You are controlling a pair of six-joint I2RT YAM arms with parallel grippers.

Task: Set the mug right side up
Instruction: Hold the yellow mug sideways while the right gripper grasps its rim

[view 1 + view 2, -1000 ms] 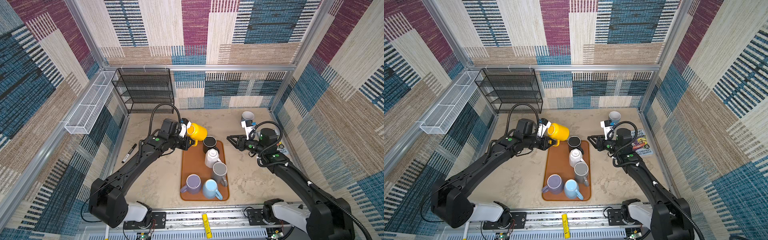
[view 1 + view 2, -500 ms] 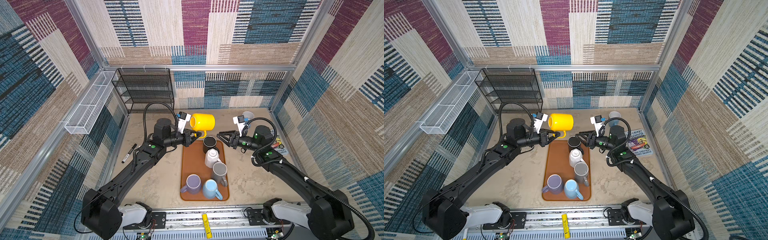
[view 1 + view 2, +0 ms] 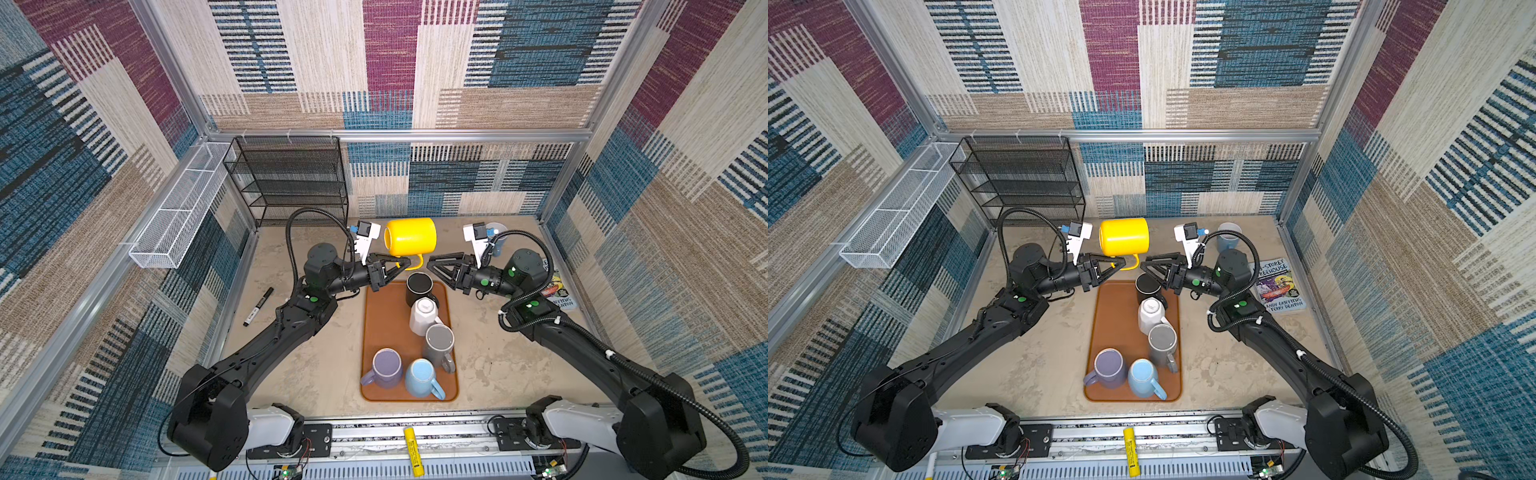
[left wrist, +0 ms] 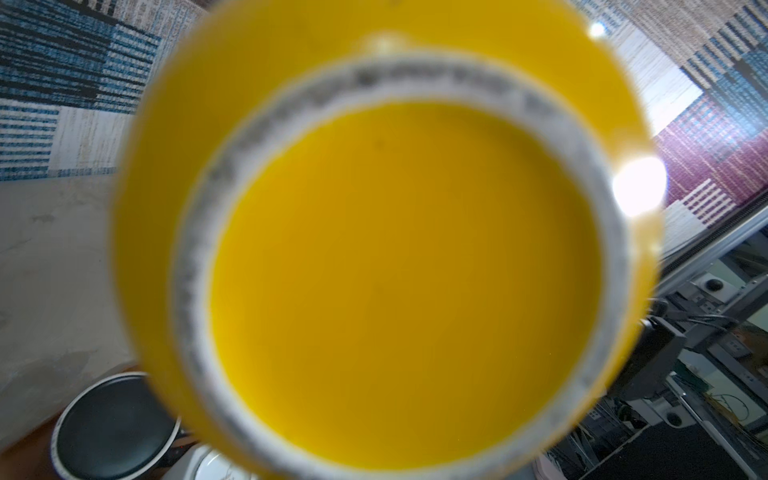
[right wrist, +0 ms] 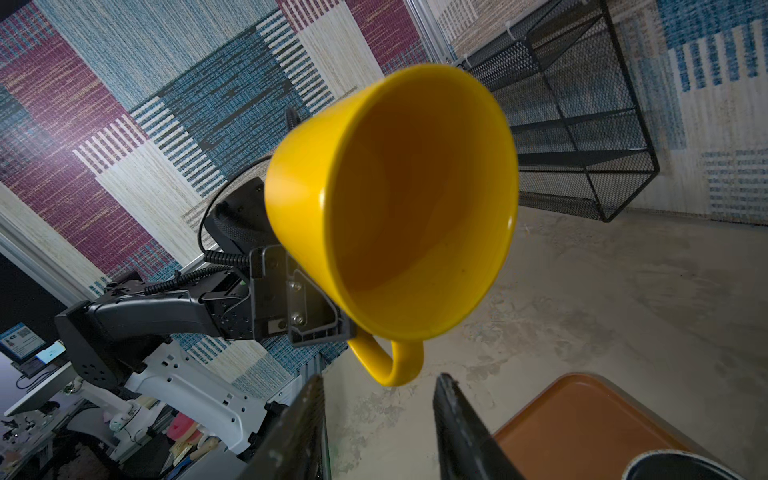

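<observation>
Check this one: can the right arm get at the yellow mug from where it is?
Probably yes. The left end effector holds the yellow mug aloft by its handle, on its side, mouth toward the right end effector, which is open and close by with nothing between them.

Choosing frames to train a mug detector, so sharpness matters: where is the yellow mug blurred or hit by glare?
Left wrist view: the yellow mug fills the frame, badly out of focus, with a blown-out glare spot at its edge. Right wrist view: sharp, only small rim highlights. Both top views: sharp and evenly lit, no glare.
</observation>
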